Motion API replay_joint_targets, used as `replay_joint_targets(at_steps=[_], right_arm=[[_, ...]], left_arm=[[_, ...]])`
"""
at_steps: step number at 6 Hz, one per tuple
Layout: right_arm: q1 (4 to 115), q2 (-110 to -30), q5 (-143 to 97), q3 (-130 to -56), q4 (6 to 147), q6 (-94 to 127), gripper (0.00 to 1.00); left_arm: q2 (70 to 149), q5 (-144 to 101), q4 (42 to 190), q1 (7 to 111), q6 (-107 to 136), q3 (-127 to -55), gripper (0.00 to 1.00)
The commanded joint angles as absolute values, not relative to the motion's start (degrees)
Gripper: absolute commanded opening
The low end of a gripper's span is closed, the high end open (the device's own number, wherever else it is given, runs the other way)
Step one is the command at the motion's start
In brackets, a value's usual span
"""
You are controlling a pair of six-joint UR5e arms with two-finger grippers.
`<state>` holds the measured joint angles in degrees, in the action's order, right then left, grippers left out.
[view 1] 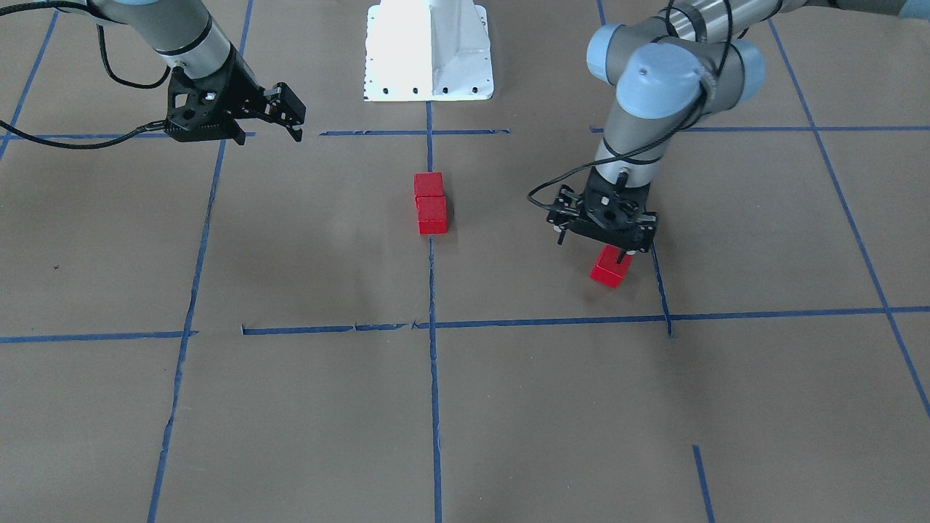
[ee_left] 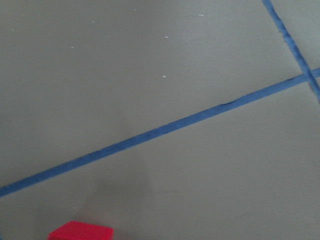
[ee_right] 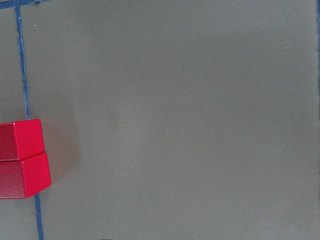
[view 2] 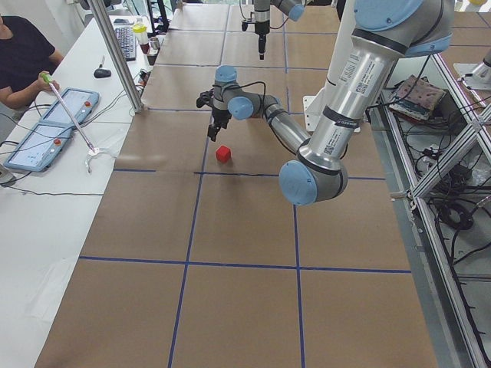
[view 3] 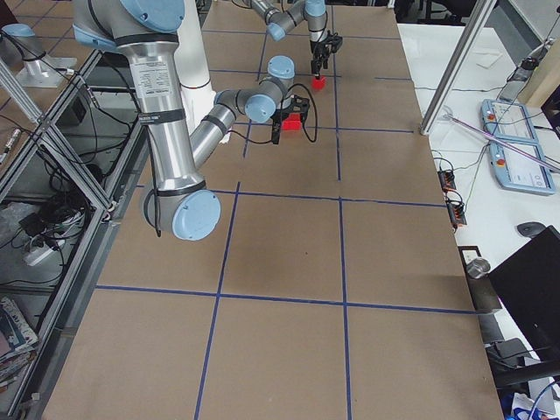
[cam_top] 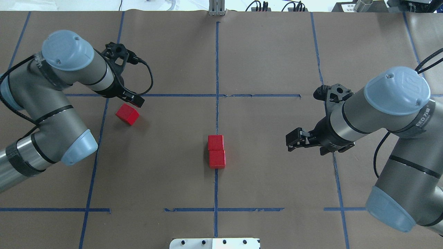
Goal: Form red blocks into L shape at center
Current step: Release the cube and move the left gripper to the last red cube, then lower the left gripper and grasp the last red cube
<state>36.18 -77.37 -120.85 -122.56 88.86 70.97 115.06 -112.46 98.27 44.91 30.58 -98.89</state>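
Two red blocks [cam_top: 215, 142] [cam_top: 217, 159] touch in a straight row on the center blue tape line [cam_top: 216, 114]. They also show in the front view [view 1: 429, 184] [view 1: 432, 216] and at the right wrist view's left edge [ee_right: 22, 137]. The third red block [cam_top: 127, 114] lies turned at the far left, inside a grid square, and also shows in the front view [view 1: 610, 267]. My left gripper [view 1: 616, 254] points down just above it, appears open and holds nothing. The left wrist view shows only the block's top [ee_left: 81, 231]. My right gripper [cam_top: 292, 140] is open and empty, hovering right of the pair.
The white robot base plate [view 1: 429, 51] stands at the table's robot side. An operator [view 2: 23, 54] sits at a side desk with control tablets [view 2: 54, 126]. Cables hang from both wrists. Brown paper with blue tape grid lines [cam_top: 97, 155] covers the table.
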Motion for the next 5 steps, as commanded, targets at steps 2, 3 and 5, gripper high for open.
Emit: replay_joint_targets(at_steps=[2,3,5], right_arm=[[36.12,-78.57,-120.67,-121.73,88.94,70.93,1.00],[36.04,-78.40,-120.76,-121.29,88.86,70.93,1.00],[35.95,-78.22,-120.76,-121.46,88.86,70.93,1.00]], left_arm=[[111.71,-114.43,109.02,45.97,29.51,-91.53,1.00],[112.41,-114.52,109.33,45.88,30.23,-90.54,1.00],[112.41,-117.39,110.55,45.88,31.46,-91.49,1.00]])
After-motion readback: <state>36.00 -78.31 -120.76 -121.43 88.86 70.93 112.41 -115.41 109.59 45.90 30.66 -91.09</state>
